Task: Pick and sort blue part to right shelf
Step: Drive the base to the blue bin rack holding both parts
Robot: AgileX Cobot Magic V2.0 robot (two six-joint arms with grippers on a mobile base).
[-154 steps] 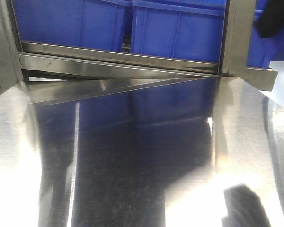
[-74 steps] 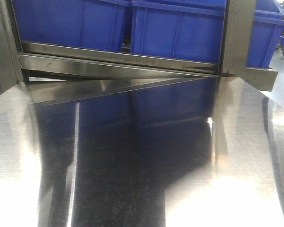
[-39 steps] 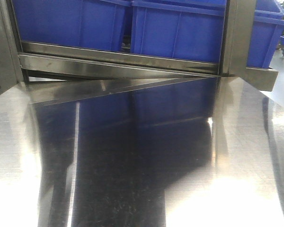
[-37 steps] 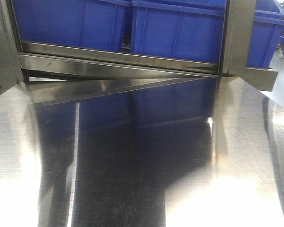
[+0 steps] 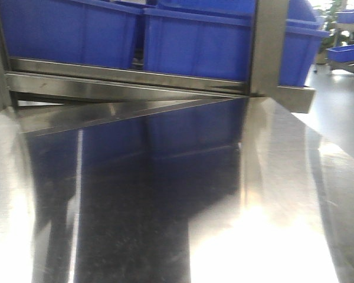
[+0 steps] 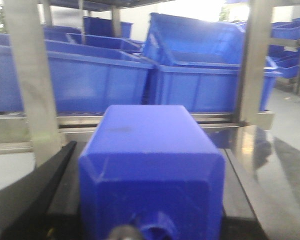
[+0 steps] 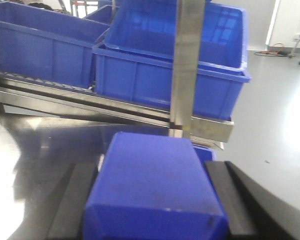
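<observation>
In the left wrist view a blue part point(image 6: 150, 160), a smooth rectangular block, fills the space between the black fingers point(image 6: 35, 195) of my left gripper point(image 6: 151, 150), which is shut on it. The right wrist view shows a second blue part point(image 7: 155, 185) of the same kind, gripped by my right gripper point(image 7: 150, 165) with a black finger point(image 7: 72, 200) against each side. The right shelf point(image 5: 130, 78) stands straight ahead, with a brushed-metal front rail and large open blue bins point(image 5: 194, 44). No gripper shows in the front view.
A shiny steel tabletop point(image 5: 165, 194) stretches from me to the shelf rail. An upright steel post point(image 5: 268, 41) of the rack stands right of centre, also close ahead as the post point(image 7: 187, 65). Grey floor point(image 5: 342, 118) and more blue bins point(image 5: 345, 53) lie to the right.
The front view has shifted: the shelf, its bins and the post now sit further left in the frame, and more floor shows at the right. The dark arm seen at first is gone.
</observation>
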